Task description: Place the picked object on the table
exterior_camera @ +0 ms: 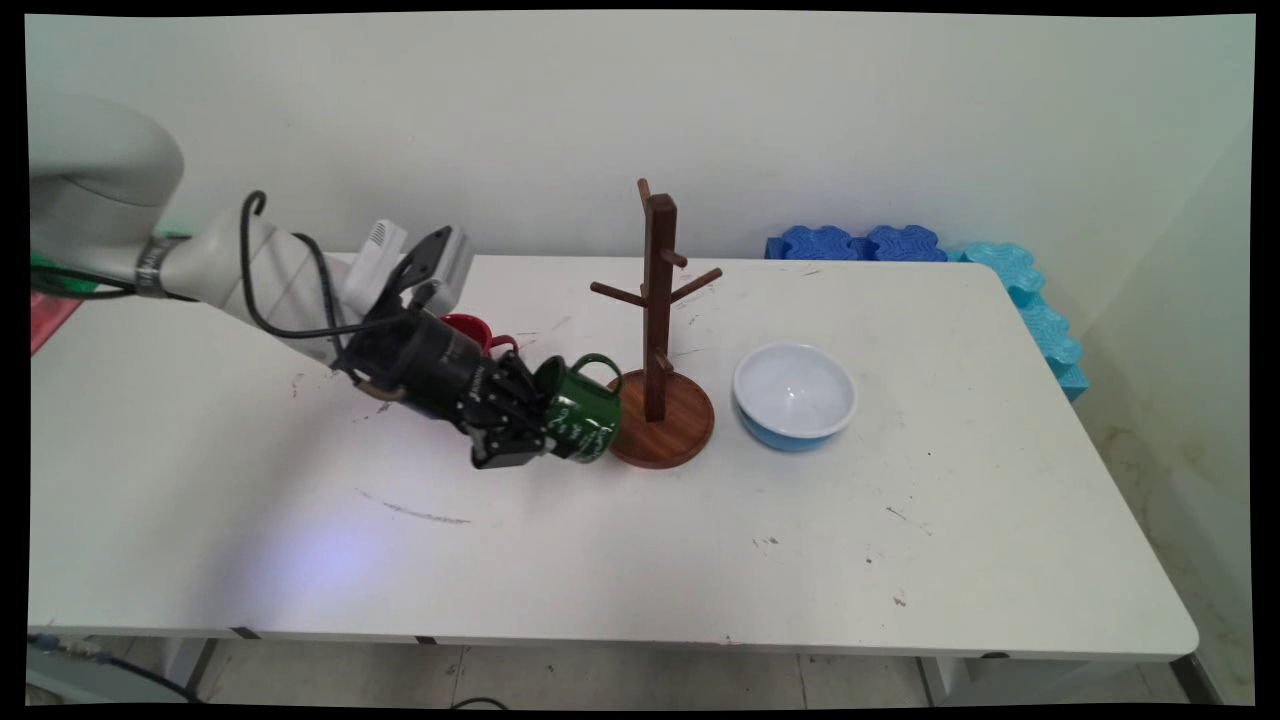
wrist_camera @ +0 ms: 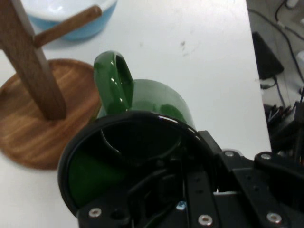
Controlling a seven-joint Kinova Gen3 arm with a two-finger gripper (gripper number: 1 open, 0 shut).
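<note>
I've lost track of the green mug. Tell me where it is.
In the main view the green mug sits mid-table, gripped at its rim by the gripper, tipped sideways, just left of the wooden mug tree.

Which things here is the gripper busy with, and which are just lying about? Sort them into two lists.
In hand:
gripper, shut on the green mug's rim
green mug, tilted, handle up

Lying about:
wooden mug tree, right beside the mug
red mug, behind the gripper
blue bowl, right of the mug tree
blue foam pieces, at the table's far right edge
</note>
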